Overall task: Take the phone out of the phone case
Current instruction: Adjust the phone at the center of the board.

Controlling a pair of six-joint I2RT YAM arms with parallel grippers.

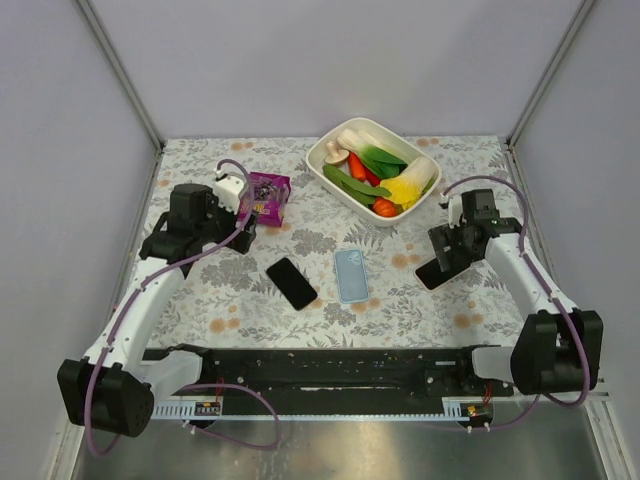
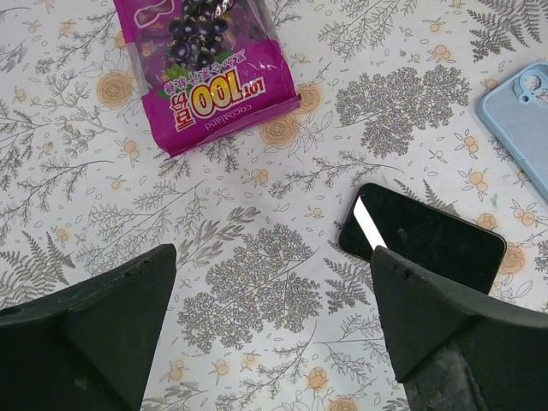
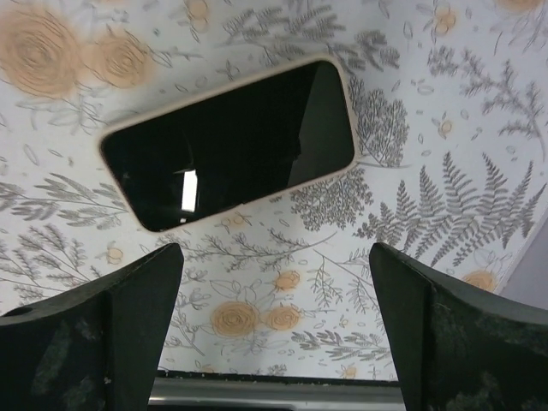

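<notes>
A black phone in a thin beige case (image 3: pixel 229 145) lies flat on the floral cloth at the right, and it also shows in the top view (image 1: pixel 436 272). My right gripper (image 3: pixel 274 330) hovers open just above it, partly covering it in the top view (image 1: pixel 447 252). A second, bare black phone (image 1: pixel 291 283) lies at the centre, and it also shows in the left wrist view (image 2: pixel 424 235). A light blue case (image 1: pixel 351 275) lies beside it, its edge showing in the left wrist view (image 2: pixel 518 120). My left gripper (image 2: pixel 274 330) is open and empty, left of the bare phone in the top view (image 1: pixel 240 226).
A purple snack packet (image 1: pixel 266 194) lies close to the left gripper, and it also shows in the left wrist view (image 2: pixel 201 68). A white dish (image 1: pixel 332 147) of toy vegetables stands at the back centre. The near table edge (image 3: pixel 274 392) is close under the right gripper.
</notes>
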